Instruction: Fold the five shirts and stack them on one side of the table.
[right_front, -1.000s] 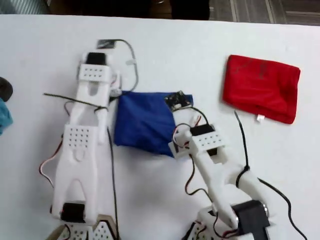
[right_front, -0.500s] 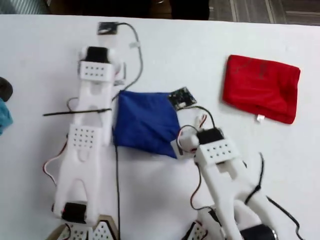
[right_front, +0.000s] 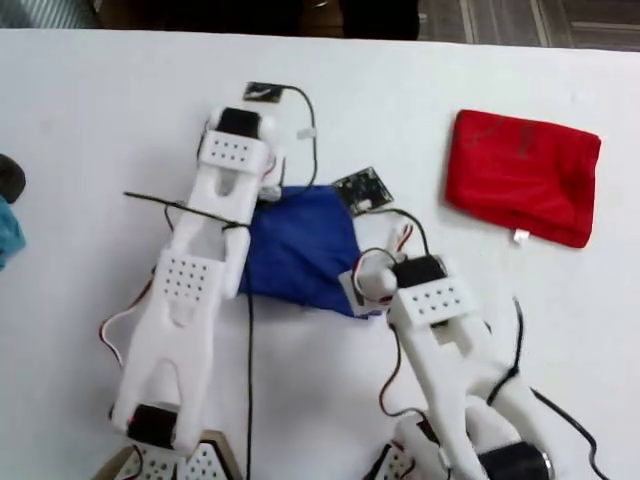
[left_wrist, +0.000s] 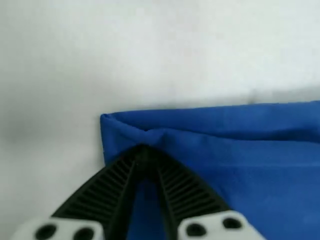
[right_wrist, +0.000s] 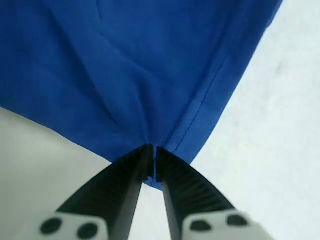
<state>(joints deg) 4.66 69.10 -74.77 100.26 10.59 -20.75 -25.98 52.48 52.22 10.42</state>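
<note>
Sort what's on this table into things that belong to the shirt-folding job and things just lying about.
For the job:
blue shirt, pinched by both arms' jaws
red shirt, already folded, lying apart
teal cloth at the table's edge, perhaps another shirt

Lying about:
dark object at the same edge, cut off, unclear what it is

The blue shirt (right_front: 300, 245) and folded red shirt (right_front: 522, 177) lie apart.

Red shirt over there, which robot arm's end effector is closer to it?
Right. The right end effector pinches the blue shirt on its edge toward the red shirt; the left end effector pinches the opposite side, farther away.
</note>
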